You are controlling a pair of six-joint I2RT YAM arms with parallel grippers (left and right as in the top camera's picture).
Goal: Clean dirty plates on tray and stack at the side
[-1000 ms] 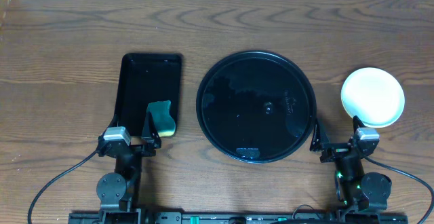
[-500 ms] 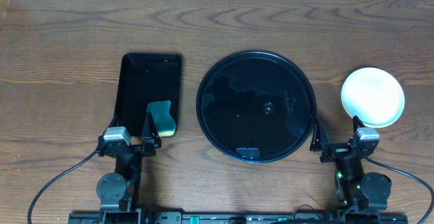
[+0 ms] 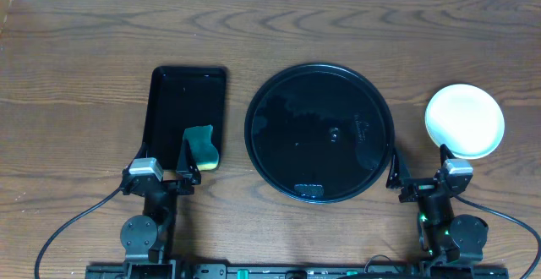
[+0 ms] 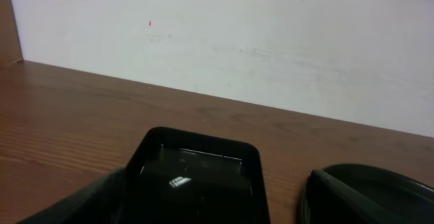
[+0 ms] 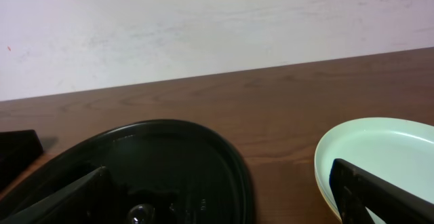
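Both arms are folded low at the near edge, wrists level and pointing forward. The left hand (image 3: 165, 156) has its 2 fingers (image 4: 74, 200) spread wide, gripping nothing. The right hand (image 3: 418, 162) is just as wide, its 2 fingers (image 5: 390, 197) apart and empty.

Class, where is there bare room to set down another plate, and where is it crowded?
Free: the wood behind the rectangular tray, round tray and plate; the left end of the table; the round tray's floor. Crowded: between the trays, and around the left gripper and right gripper.
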